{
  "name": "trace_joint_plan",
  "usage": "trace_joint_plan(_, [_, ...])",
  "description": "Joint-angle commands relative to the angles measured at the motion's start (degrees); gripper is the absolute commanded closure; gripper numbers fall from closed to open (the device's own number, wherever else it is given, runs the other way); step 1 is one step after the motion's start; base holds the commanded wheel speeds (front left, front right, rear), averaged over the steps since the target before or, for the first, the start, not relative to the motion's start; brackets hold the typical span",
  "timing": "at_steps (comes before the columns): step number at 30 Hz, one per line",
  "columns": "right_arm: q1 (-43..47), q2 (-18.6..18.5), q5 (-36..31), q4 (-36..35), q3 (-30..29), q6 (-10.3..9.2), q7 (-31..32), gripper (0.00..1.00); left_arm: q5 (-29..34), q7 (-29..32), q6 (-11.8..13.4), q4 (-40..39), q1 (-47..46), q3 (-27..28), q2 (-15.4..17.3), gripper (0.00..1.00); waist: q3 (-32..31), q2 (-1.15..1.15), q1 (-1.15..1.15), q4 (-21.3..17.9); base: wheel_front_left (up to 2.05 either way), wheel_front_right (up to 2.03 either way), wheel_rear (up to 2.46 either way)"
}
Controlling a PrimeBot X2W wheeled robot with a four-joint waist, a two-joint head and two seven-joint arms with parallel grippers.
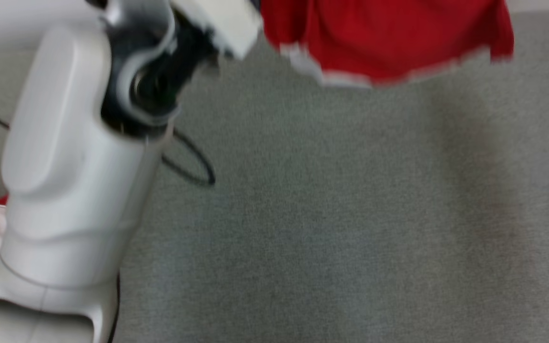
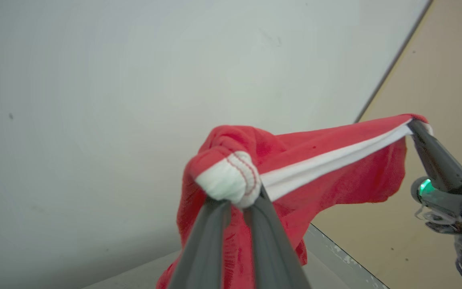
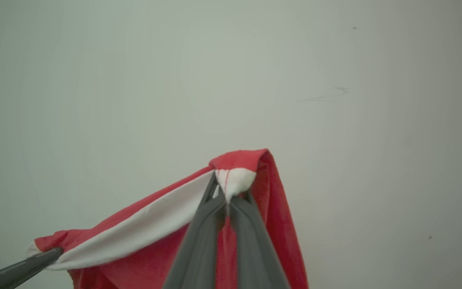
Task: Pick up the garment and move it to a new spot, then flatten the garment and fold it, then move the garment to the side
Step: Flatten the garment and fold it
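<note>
At left, held aloft: left gripper (image 2: 241, 197), fingers clenched on 1 bunched end of soft red cloth garment (image 2: 335, 186). Its white band (image 2: 335, 159) runs taut across to right gripper (image 3: 225, 197), fingers pinching other end. Cloth hangs above grey counter (image 1: 303, 214). Likely light, limp; band corners look best holds.

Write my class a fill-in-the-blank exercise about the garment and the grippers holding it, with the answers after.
1. The garment is mostly ____.
2. The left gripper is shut on its ____ band.
3. The right gripper is shut on the band's other end, so ____ grippers hold it.
4. In the left wrist view, a ____ light glows near the right gripper.
Missing words: red; white; two; green.
</note>
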Motion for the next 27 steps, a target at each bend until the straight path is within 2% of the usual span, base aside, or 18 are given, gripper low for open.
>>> trace_joint_plan(1, [-6.1,1.9,-2.6,4.4,0.0,-0.11,-2.4,1.00,3.2,-5.0,-1.5,6.2,-5.7,0.5,-0.6,1.00,9.0,0.00,-0.02,-0.5,0.00,0.00,0.00])
trace_joint_plan(4, [-13.0,4.1,-5.4,10.7,0.5,-0.11,-6.5,1.00,5.4,-12.5,-4.0,14.6,-12.0,1.1,-1.8,1.00,12.5,0.00,-0.02,-0.9,0.00,0.00,0.00])
trace_joint_plan(7, [-15.7,5.8,-6.3,16.3,1.8,-0.11,-9.9,1.00,6.4,-18.9,-6.6,22.5,-15.2,1.4,-2.6,1.00,14.9,0.00,-0.02,-1.2,0.00,0.00,0.00])
trace_joint_plan(9, [-14.6,6.5,-5.4,19.1,3.4,-0.11,-11.9,1.00,5.8,-22.7,-8.5,27.2,-15.1,1.7,-3.0,1.00,15.1,0.00,-0.02,-1.4,0.00,0.00,0.00])
trace_joint_plan(12, [-10.6,5.5,-4.1,21.5,6.4,-0.12,-14.3,1.00,4.9,-26.4,-10.8,32.7,-13.0,1.2,-3.5,1.00,15.1,0.00,-0.02,-1.6,0.00,0.00,0.00])
trace_joint_plan(15, [-6.8,4.4,-3.3,22.1,9.0,-0.12,-16.1,1.00,4.7,-28.3,-12.0,35.6,-10.2,0.2,-3.6,1.00,14.3,0.00,-0.02,-1.6,0.00,0.00,0.00])
trace_joint_plan(20, [5.3,0.3,0.1,20.2,14.6,-0.12,-19.6,1.00,2.8,-31.2,-13.6,38.2,-0.8,-3.9,-4.2,1.00,10.8,0.00,-0.02,-1.1,0.00,0.00,0.00])
trace_joint_plan(24, [16.3,-4.7,1.4,17.9,18.6,-0.12,-21.0,1.00,1.3,-32.0,-13.9,36.2,9.0,-8.5,-3.6,1.00,5.9,0.00,-0.02,-0.8,0.00,0.00,0.00])
trace_joint_plan(27, [25.3,-9.3,3.3,15.5,21.0,-0.12,-20.1,1.00,-1.3,-31.4,-13.9,32.2,17.7,-12.4,-2.0,1.00,1.2,0.00,-0.02,-0.4,0.00,0.00,0.00])
